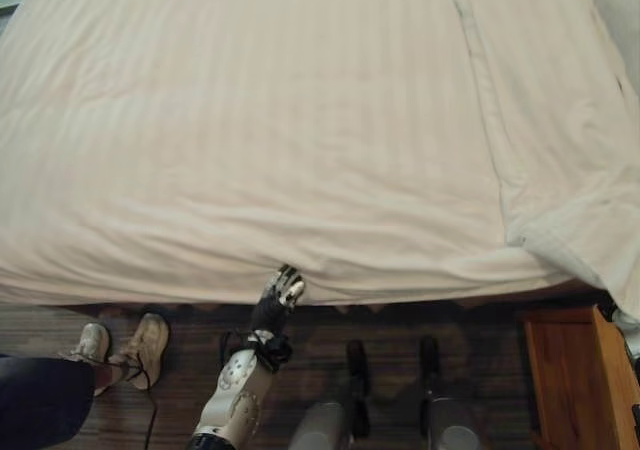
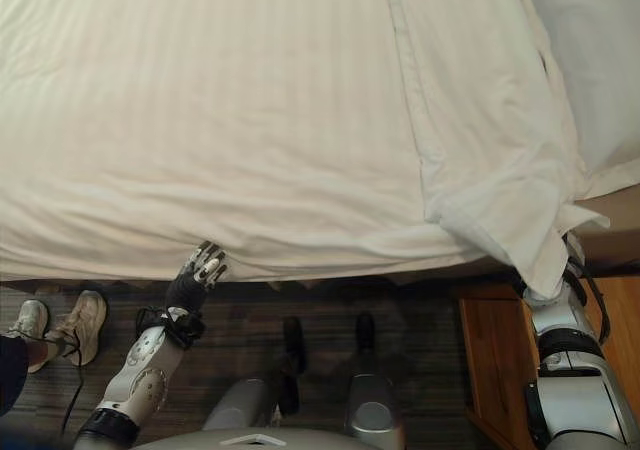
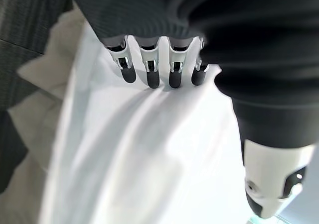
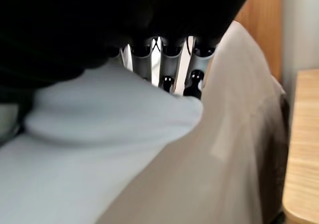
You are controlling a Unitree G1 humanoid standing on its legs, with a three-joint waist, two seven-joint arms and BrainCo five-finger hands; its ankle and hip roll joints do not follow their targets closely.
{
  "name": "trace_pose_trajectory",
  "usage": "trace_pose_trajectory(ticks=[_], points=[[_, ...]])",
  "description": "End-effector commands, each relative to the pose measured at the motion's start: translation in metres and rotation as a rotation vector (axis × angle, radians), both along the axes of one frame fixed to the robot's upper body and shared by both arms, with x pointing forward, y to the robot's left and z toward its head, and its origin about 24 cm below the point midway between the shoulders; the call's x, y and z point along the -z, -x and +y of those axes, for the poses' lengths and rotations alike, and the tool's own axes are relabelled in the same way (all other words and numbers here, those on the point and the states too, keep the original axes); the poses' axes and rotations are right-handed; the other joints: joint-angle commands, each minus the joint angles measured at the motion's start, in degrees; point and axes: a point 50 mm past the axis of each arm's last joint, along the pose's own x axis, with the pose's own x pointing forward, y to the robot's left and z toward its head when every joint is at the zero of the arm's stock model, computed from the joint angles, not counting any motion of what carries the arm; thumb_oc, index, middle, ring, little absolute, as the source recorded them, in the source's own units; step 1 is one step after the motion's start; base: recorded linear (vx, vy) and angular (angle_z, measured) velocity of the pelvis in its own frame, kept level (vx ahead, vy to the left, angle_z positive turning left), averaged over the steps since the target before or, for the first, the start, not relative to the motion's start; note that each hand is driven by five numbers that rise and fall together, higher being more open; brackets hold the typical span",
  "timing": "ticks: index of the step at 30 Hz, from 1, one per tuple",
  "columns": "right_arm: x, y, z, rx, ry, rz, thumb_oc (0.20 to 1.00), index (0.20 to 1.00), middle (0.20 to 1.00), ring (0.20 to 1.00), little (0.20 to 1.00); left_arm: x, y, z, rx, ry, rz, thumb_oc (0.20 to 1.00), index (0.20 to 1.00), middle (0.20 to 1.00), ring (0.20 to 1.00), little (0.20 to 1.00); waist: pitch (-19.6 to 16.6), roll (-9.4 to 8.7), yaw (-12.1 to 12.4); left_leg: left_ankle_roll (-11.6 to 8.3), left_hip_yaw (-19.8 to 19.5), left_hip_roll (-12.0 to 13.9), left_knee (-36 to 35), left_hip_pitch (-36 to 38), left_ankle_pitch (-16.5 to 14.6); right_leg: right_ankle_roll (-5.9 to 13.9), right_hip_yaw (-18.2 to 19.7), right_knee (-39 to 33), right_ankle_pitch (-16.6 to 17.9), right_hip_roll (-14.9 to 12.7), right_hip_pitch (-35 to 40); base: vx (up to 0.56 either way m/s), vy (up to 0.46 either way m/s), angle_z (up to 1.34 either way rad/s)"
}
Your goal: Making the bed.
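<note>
A cream striped duvet (image 1: 250,140) lies spread over the bed, its near edge hanging over the bed's side. My left hand (image 1: 280,295) reaches up to that edge from below; its fingertips (image 3: 149,77) press straight against the cloth and the thumb stands apart, so it is open. At the right, a corner of the duvet (image 2: 520,230) is bunched and droops over my right arm. In the right wrist view my right hand's fingers (image 4: 167,67) sit behind a fold of the duvet (image 4: 109,104) and are opening.
A person's shoes (image 1: 130,348) stand on the dark floor by the bed's near left. A wooden nightstand (image 1: 575,380) sits at the lower right. A white pillow or sheet (image 2: 590,60) lies at the bed's far right.
</note>
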Motion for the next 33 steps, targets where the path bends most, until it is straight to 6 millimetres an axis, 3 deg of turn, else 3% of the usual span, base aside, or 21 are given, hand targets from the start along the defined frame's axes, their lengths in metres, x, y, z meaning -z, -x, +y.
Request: trace_pose_trajectory(ticks=[1,5,6,8,10,11,12,14,15,19,21,22,23,24,26,27,29,30,33], points=[[0.065,0.098,-0.029,0.230,-0.071,0.442,1.000,1.000,1.000,1.000,1.000,-0.008,-0.008,-0.010,0.014,0.021,-0.076,1.000,1.000,1.000,1.000,1.000,-0.88,1.57,-3.29,-3.01,-1.60,0.59,0.31,1.56,-1.96,1.96,4.06,0.74,0.23,0.23,-3.47,0.00,0.000,0.00],[0.081,0.134,-0.033,0.278,-0.139,0.619,1.000,1.000,1.000,1.000,1.000,-0.007,-0.007,-0.008,0.026,0.026,-0.069,1.000,1.000,1.000,1.000,1.000,-1.62,0.67,-3.35,-2.99,-1.80,0.76,0.31,2.52,-2.34,1.87,3.73,0.74,-0.07,0.49,-2.30,0.00,-0.006,0.03],[0.081,0.135,-0.033,0.279,-0.139,0.619,1.000,1.000,1.000,1.000,1.000,-0.007,-0.007,-0.008,0.026,0.026,-0.069,1.000,1.000,1.000,1.000,1.000,-1.61,0.67,-3.34,-2.99,-1.80,0.76,0.31,2.54,-2.35,1.87,3.73,0.74,-0.08,0.49,-2.28,0.01,-0.008,0.03],[0.085,0.165,-0.040,0.351,-0.177,0.697,1.000,1.000,1.000,1.000,1.000,-0.006,-0.005,-0.005,0.025,0.039,-0.062,1.000,1.000,1.000,1.000,1.000,-2.17,-0.10,-3.67,-2.96,-1.68,0.96,0.31,3.13,-2.69,1.87,3.63,0.74,-0.30,0.64,-1.61,0.00,0.000,0.00],[0.088,0.178,-0.041,0.384,-0.208,0.719,1.000,1.000,1.000,1.000,1.000,-0.006,-0.005,-0.004,0.027,0.041,-0.063,1.000,1.000,1.000,1.000,1.000,-2.41,-0.44,-3.83,-2.97,-1.64,1.06,0.31,3.38,-2.80,1.87,3.64,0.74,-0.35,0.75,-1.39,0.03,0.000,0.02],[0.092,0.199,-0.041,0.417,-0.269,0.786,1.000,1.000,1.000,1.000,1.000,-0.007,-0.003,-0.003,0.032,0.045,-0.065,1.000,1.000,1.000,1.000,1.000,-2.86,-1.07,-3.85,-2.95,-1.70,1.22,0.31,3.84,-3.02,1.83,3.63,0.74,-0.53,0.98,-0.95,0.04,-0.004,-0.02],[0.093,0.209,-0.042,0.434,-0.294,0.820,1.000,1.000,1.000,1.000,1.000,-0.007,-0.003,-0.002,0.041,0.044,-0.066,1.000,1.000,1.000,1.000,1.000,-3.06,-1.38,-3.87,-2.93,-1.73,1.28,0.31,4.09,-3.12,1.78,3.56,0.74,-0.63,1.09,-0.70,0.03,-0.004,-0.08],[0.093,0.210,-0.042,0.434,-0.294,0.820,1.000,1.000,1.000,1.000,1.000,-0.007,-0.003,-0.002,0.041,0.044,-0.066,1.000,1.000,1.000,1.000,1.000,-3.05,-1.37,-3.86,-2.93,-1.72,1.28,0.31,4.12,-3.13,1.77,3.56,0.74,-0.64,1.09,-0.67,0.02,-0.001,-0.10],[0.087,0.248,-0.049,0.546,-0.369,0.888,1.000,1.000,1.000,1.000,1.000,-0.004,0.001,-0.001,0.063,0.052,-0.048,1.000,1.000,1.000,1.000,1.000,-3.70,-2.58,-4.23,-2.94,-1.50,1.60,0.31,4.78,-3.49,1.81,3.52,0.74,-0.69,1.31,-0.14,0.04,-0.007,-0.09],[0.075,0.270,-0.058,0.611,-0.386,0.929,1.000,1.000,1.000,1.000,1.000,-0.004,0.005,0.001,0.080,0.054,-0.042,1.000,1.000,1.000,1.000,1.000,-4.39,-3.41,-4.32,-2.92,-1.21,1.80,0.31,5.11,-3.76,1.85,3.75,0.74,-0.77,1.55,0.11,0.03,0.005,-0.11],[0.040,0.248,-0.087,0.684,-0.257,0.698,1.000,1.000,1.000,1.000,1.000,-0.005,0.006,0.002,0.063,0.042,-0.043,1.000,1.000,1.000,1.000,1.000,-4.61,-4.08,-4.91,-2.88,-0.55,2.06,0.31,5.93,-4.29,2.07,4.14,0.74,-0.74,1.67,0.59,0.04,0.028,-0.09],[0.040,0.248,-0.087,0.684,-0.257,0.698,1.000,1.000,1.000,1.000,1.000,-0.005,0.006,0.002,0.063,0.042,-0.043,1.000,1.000,1.000,1.000,1.000,-4.71,-4.11,-4.84,-2.89,-0.50,2.04,0.31,5.74,-4.14,2.06,4.20,0.74,-0.62,1.66,0.38,0.03,0.048,-0.23],[0.024,0.208,-0.096,0.696,-0.281,0.281,0.598,0.598,0.598,0.598,0.598,-0.008,0.003,0.008,0.015,0.025,-0.061,1.000,1.000,1.000,1.000,1.000,-4.83,-4.50,-5.86,-2.85,0.50,2.21,0.31,5.77,-4.36,2.18,5.17,0.74,-0.38,1.99,-0.04,0.01,0.032,-0.25],[0.024,0.208,-0.096,0.698,-0.282,0.280,0.200,0.200,0.200,0.200,0.200,-0.008,0.003,0.007,0.016,0.024,-0.061,1.000,1.000,1.000,1.000,1.000,-4.81,-4.52,-5.74,-2.84,0.58,2.22,0.31,5.81,-4.40,2.18,5.25,0.74,-0.38,2.01,-0.04,0.03,0.049,-0.25],[-0.001,0.157,-0.096,0.643,-0.391,-0.269,0.200,0.200,0.200,0.200,0.200,-0.011,0.000,0.008,-0.016,0.021,-0.077,1.000,1.000,1.000,1.000,1.000,-5.01,-4.84,-6.79,-2.69,1.39,2.38,0.31,5.97,-4.83,2.23,6.24,0.74,-0.37,2.32,-0.38,0.04,0.042,-0.21],[-0.018,0.119,-0.079,0.495,-0.524,-0.694,0.200,0.200,0.200,0.200,0.200,-0.010,0.001,0.007,-0.039,0.038,-0.071,1.000,1.000,1.000,1.000,1.000,-5.28,-4.65,-7.85,-2.53,2.05,2.50,0.31,6.42,-5.47,2.34,7.07,0.74,-0.64,2.53,-0.29,0.03,0.046,-0.40],[-0.022,0.095,-0.050,0.337,-0.667,-0.920,0.200,0.200,0.200,0.200,0.200,-0.004,0.004,0.007,-0.056,0.055,-0.045,1.000,1.000,1.000,1.000,1.000,-5.56,-4.34,-8.21,-2.42,2.30,2.48,0.31,6.64,-5.67,2.33,7.36,0.74,-0.70,2.50,-0.28,0.03,0.025,-0.31],[-0.021,0.095,-0.049,0.339,-0.669,-0.919,0.200,0.200,0.200,0.200,0.200,-0.004,0.004,0.008,-0.056,0.052,-0.045,1.000,1.000,1.000,1.000,1.000,-5.70,-4.58,-8.14,-2.45,2.34,2.43,0.31,6.37,-5.32,2.28,7.42,0.74,-0.42,2.45,-0.56,0.03,0.015,-0.11],[-0.027,0.047,0.024,0.006,-0.960,-1.081,0.200,0.200,0.200,0.200,0.200,0.002,0.009,0.007,-0.065,0.061,-0.011,1.000,1.000,1.000,1.000,1.000,-6.34,-3.88,-8.03,-2.44,2.55,2.31,0.31,6.80,-5.35,2.19,7.36,0.74,-0.40,2.20,-0.28,0.00,0.001,-0.01]])
